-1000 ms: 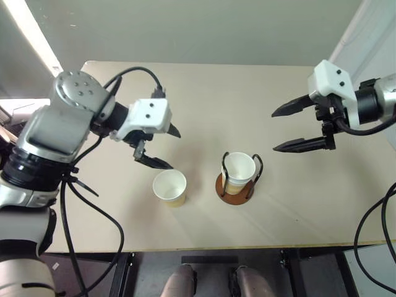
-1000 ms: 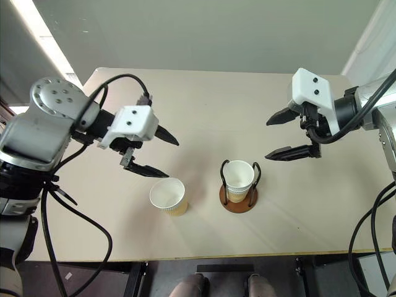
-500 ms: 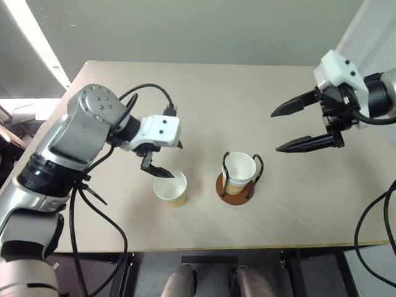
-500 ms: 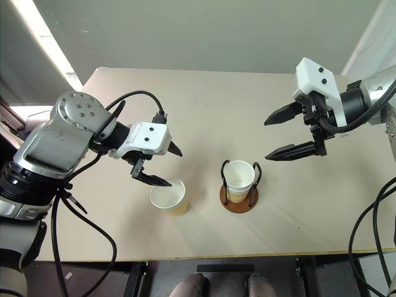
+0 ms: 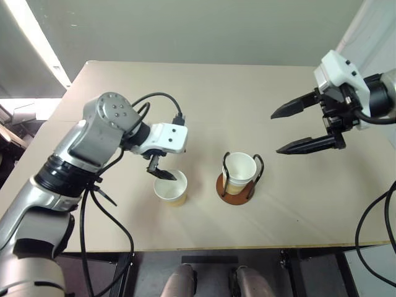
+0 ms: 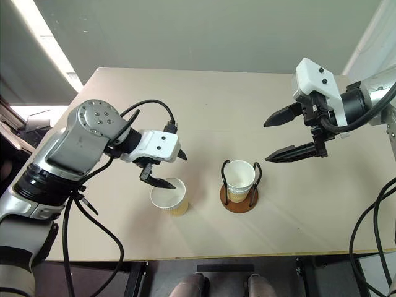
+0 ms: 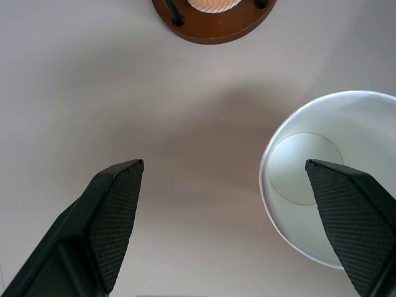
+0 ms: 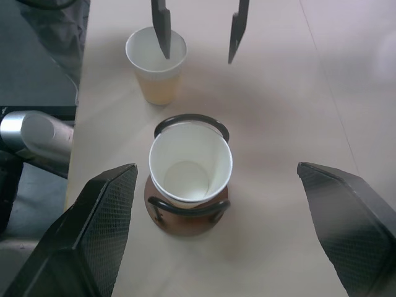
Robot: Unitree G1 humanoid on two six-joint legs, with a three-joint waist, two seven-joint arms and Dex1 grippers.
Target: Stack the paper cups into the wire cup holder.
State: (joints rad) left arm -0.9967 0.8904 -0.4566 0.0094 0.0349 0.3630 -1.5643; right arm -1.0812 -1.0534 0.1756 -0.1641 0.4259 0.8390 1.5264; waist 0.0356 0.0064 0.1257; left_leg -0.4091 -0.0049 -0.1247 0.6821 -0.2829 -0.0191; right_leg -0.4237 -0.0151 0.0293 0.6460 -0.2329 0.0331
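Loose paper cup (image 5: pixel 171 187): upright, white inside, tan wall. Left gripper (image 5: pixel 166 162) wide, one finger inside rim. Wire cup holder (image 5: pixel 235 186) holds cup. Right gripper (image 5: pixel 296 129) wide.

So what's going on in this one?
A humanoid robot is stacking paper cups into a wire cup holder on a table. One cup already sits in the holder. The left end effector, open, is at the loose cup beside the holder, one finger over its mouth and the other outside the rim, not closed on it. The right end effector hangs open above the table, away from both cups.
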